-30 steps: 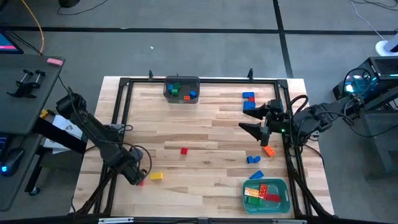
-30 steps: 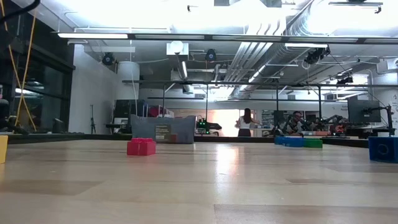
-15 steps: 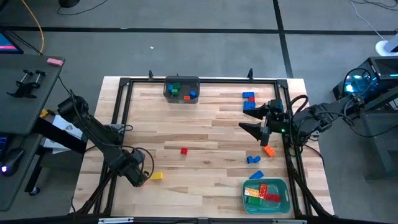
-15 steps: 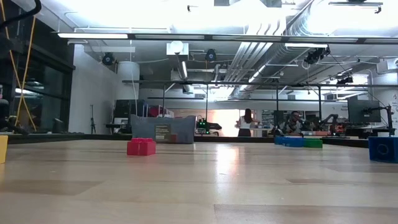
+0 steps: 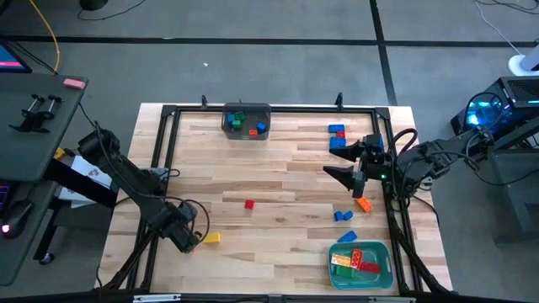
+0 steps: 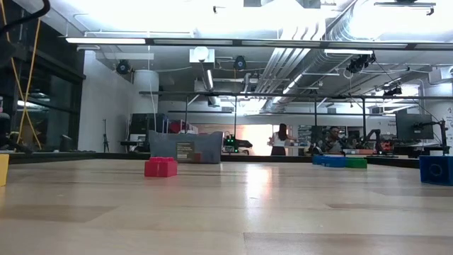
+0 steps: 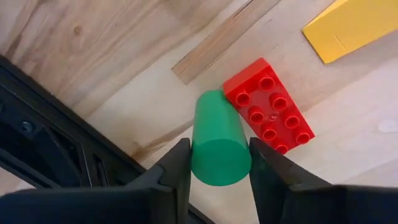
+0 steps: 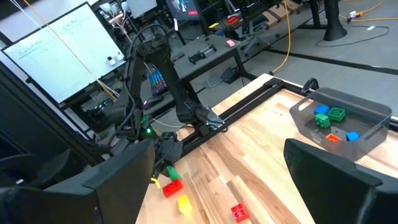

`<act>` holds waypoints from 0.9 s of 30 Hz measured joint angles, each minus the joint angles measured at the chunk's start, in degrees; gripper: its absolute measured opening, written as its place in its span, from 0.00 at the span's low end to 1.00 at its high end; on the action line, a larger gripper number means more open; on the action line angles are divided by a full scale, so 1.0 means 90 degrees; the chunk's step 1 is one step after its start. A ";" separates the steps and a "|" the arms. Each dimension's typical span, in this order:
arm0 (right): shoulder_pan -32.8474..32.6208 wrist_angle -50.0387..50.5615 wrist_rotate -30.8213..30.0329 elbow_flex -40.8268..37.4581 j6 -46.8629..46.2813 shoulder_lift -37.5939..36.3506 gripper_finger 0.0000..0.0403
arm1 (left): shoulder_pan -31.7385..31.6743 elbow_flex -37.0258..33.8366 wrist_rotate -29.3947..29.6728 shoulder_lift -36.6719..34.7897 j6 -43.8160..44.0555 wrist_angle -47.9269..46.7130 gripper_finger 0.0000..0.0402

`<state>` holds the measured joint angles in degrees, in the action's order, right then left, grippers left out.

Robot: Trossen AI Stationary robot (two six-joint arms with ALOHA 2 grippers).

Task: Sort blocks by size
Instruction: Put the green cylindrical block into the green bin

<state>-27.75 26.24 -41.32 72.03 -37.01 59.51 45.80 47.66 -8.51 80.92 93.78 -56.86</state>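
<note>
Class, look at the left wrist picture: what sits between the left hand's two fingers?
A green block sits between the left hand's fingers, which press its sides. A red block lies right beside it. The left wrist view shows this.

From above, the left tool (image 5: 187,239) covers the green block (image 7: 217,140) and red brick (image 7: 268,104) beneath it. The yellow brick (image 7: 354,25) is cut off at the left wrist picture's edge. The bricks in the grey bin (image 5: 247,120) are too small to tell apart by shape.

Bright overhead strip lights, ceiling glare, glossy tabletop reflections, soft shadows
</note>
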 joint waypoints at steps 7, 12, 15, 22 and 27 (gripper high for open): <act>0.0000 0.0036 0.0002 0.0000 -0.0026 -0.0002 0.88 | -0.0001 0.0297 0.0058 -0.0466 -0.0329 -0.0645 0.23; 0.0002 0.0033 -0.0032 0.0000 -0.0032 -0.0001 0.88 | -0.0169 0.0879 0.1504 -0.1332 -0.0455 -0.1456 0.22; 0.0002 0.0023 -0.0055 0.0000 -0.0049 -0.0002 0.88 | -0.0515 0.1043 0.3225 -0.1829 -0.1163 -0.0721 0.22; 0.0002 0.0008 -0.0066 0.0000 -0.0179 0.0000 0.88 | -0.2062 0.1047 0.4024 -0.1494 -0.4870 0.3386 0.22; 0.0002 0.0007 -0.0074 0.0000 -0.0175 -0.0001 0.88 | -0.2931 0.1042 0.2649 0.0181 -0.6293 0.6869 0.22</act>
<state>-27.73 26.30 -41.99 72.03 -38.59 59.49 19.42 57.04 15.33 82.55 37.15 4.96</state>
